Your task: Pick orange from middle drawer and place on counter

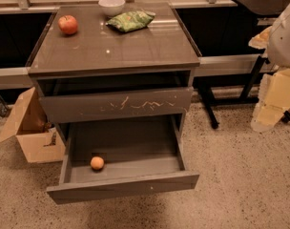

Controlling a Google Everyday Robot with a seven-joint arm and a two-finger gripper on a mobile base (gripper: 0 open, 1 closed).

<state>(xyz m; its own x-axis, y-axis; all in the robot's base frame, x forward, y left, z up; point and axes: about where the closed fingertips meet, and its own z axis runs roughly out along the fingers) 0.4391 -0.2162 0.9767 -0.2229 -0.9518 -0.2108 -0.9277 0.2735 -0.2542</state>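
The small orange (pixel 97 163) lies inside the open middle drawer (pixel 123 187), near its front left. The drawer is pulled out below a grey drawer front with pale scratches (pixel 116 105). The glossy grey-brown counter (pixel 121 46) tops the cabinet. My gripper (pixel 271 104), pale yellow under a white arm, hangs at the right edge of the view. It is well to the right of the cabinet, far from the orange, and holds nothing that I can see.
On the counter stand a red apple (pixel 67 24) at the back left, a white bowl (pixel 111 5) at the back and a green snack bag (pixel 130 20). An open cardboard box (pixel 33 132) stands left of the cabinet. A black table (pixel 264 1) stands at the back right.
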